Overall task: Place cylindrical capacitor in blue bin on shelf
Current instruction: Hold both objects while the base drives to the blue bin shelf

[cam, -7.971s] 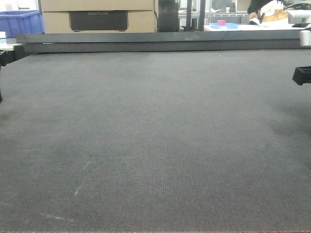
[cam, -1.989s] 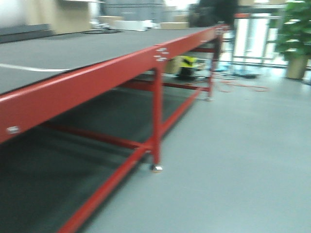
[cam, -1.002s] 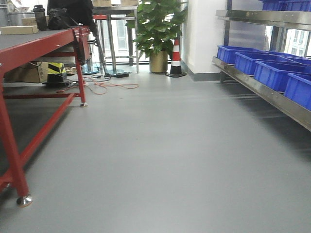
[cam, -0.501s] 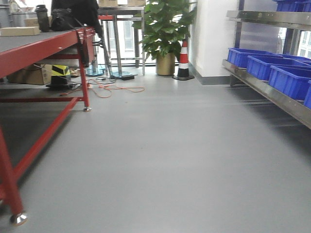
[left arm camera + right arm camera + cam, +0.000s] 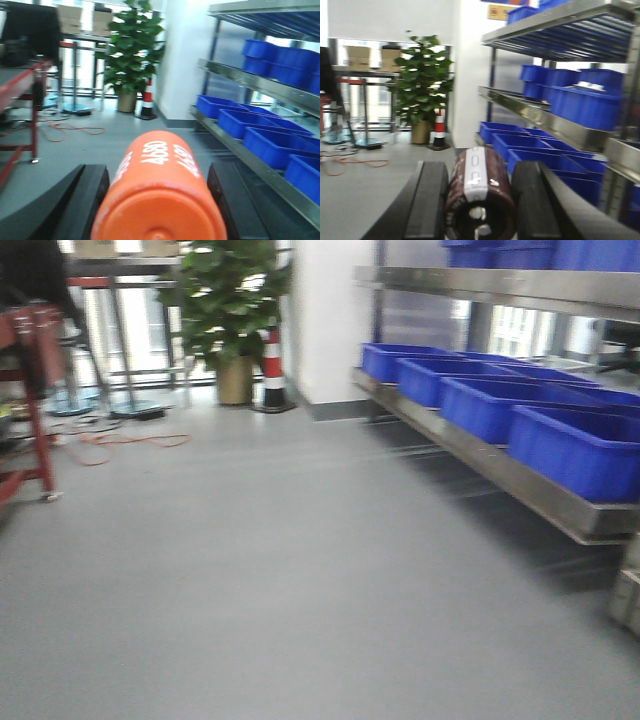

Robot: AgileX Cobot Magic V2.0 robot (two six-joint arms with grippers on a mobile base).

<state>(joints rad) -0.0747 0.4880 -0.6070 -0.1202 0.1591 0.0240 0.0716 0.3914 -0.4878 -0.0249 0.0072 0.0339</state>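
- Grey floor [image 5: 250,570], front view motion-blurred; shelf [image 5: 500,472] runs down the right side, steel rails, several tiers.
- Blue bins [image 5: 575,450] sit in a row on the shelf's lowest tier, with more bins on the tiers above.
- Right gripper [image 5: 481,212]: both black fingers [image 5: 427,200] clamped against the cylindrical capacitor [image 5: 479,185]. It is a dark maroon can with a pale stripe, terminal end toward the camera. It is held in the air out in front of the shelf, not in any bin.
- Left gripper [image 5: 157,200]: jaws closed onto an orange cylinder [image 5: 160,190] marked "4680", also out in front of the shelf.
- Past the shelf's far end: white pillar [image 5: 330,320], traffic cone [image 5: 270,370], potted plant [image 5: 225,300].
- Across the aisle from the shelf: red table frame [image 5: 30,390], with an orange cable [image 5: 120,440] on the floor beside it.
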